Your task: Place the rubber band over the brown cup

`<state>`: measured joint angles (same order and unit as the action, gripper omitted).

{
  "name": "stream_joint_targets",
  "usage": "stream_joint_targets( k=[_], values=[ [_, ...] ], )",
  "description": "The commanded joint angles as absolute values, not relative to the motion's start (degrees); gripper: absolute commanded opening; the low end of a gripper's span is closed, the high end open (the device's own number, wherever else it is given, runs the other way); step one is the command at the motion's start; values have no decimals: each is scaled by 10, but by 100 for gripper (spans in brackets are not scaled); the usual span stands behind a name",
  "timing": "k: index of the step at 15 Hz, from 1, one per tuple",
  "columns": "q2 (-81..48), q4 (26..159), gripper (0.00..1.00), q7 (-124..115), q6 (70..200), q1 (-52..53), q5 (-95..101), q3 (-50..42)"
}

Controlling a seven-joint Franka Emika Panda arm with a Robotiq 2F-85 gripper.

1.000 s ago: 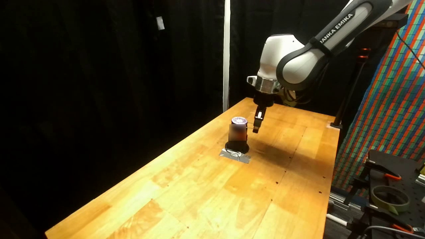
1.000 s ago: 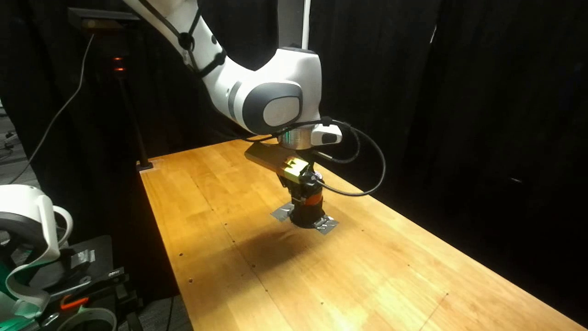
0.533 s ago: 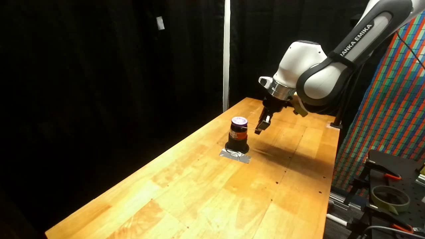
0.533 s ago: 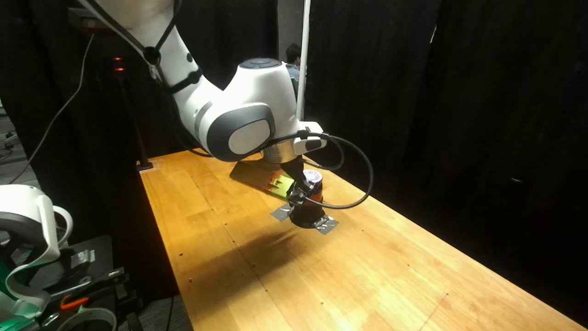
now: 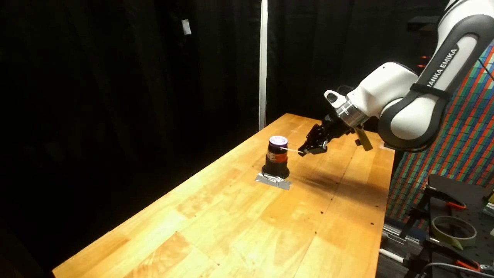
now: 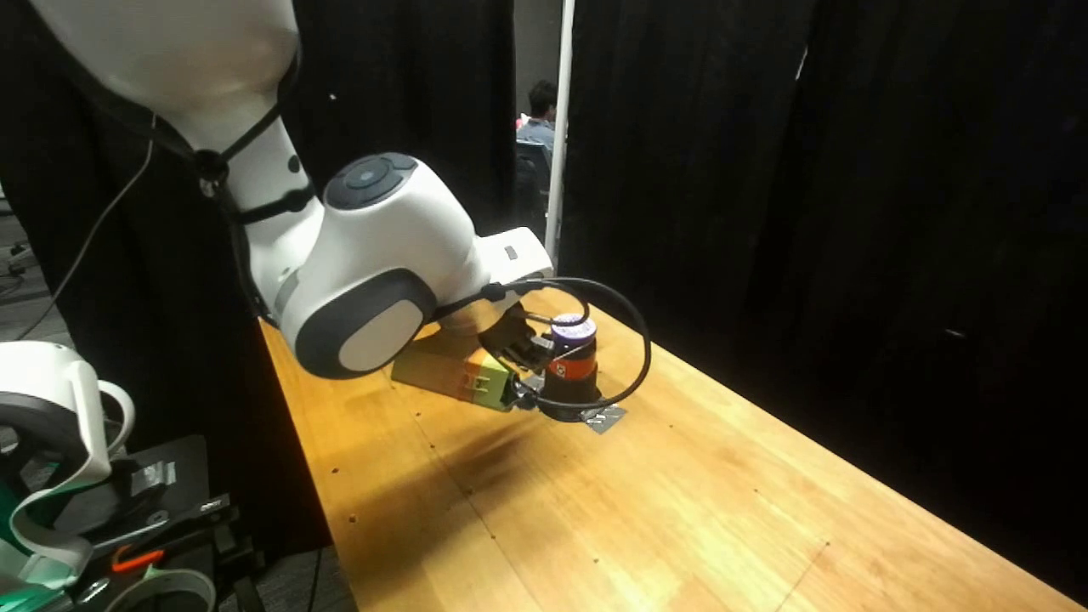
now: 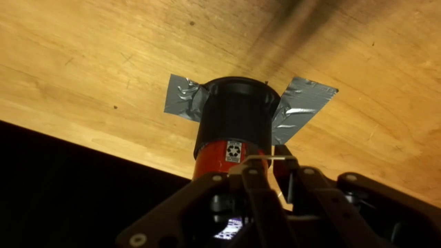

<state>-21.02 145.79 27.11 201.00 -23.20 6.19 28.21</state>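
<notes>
The brown cup [image 5: 277, 158] stands upright on the table in both exterior views, dark with an orange middle band and a purple-white top. It also shows in an exterior view [image 6: 573, 367] and the wrist view [image 7: 213, 159]. My gripper [image 5: 304, 152] is tilted beside the cup's upper part; in the wrist view its fingers [image 7: 270, 156] stand partly apart. The pale rubber band [image 7: 268, 157] spans both fingertips. In an exterior view the rubber band [image 5: 292, 150] stretches from the fingertips to the cup's upper side. Whether it passes round the cup's far side I cannot tell.
Silver tape [image 5: 273, 181] fixes the cup's black base to the wooden table [image 5: 247, 231]. A looped cable [image 6: 629, 314] hangs from my wrist past the cup. A dark side stand with a tape roll [image 5: 454, 231] is beside the table.
My arm has swung back and lower, and the gripper has tilted from upright to steeply slanted. The fingertips stay beside the cup, and the rubber band strand toward it shows more plainly.
</notes>
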Motion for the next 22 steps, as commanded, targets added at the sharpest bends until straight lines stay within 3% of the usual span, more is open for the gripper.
stream_joint_targets(
  k=[1,4,5,13,14,15,18,19,20,21,22],
  values=[
    [-242,1503,20,266,2150,-314,149,312],
    [-278,1506,21,272,2217,-353,219,300],
    [-270,1498,21,198,2243,-280,295,202],
    [-350,1450,20,109,2457,-207,472,39],
    [-357,1445,20,102,2484,-199,471,31],
    [-350,1433,21,125,2427,-317,476,147],
    [-369,1432,19,116,2460,-302,475,133],
    [-364,1427,21,122,2427,-353,478,183],
    [-364,1430,20,123,2417,-360,476,187],
    [-334,1437,20,60,2437,-263,474,91],
    [-312,1447,20,43,2410,-263,475,84]
  ],
)
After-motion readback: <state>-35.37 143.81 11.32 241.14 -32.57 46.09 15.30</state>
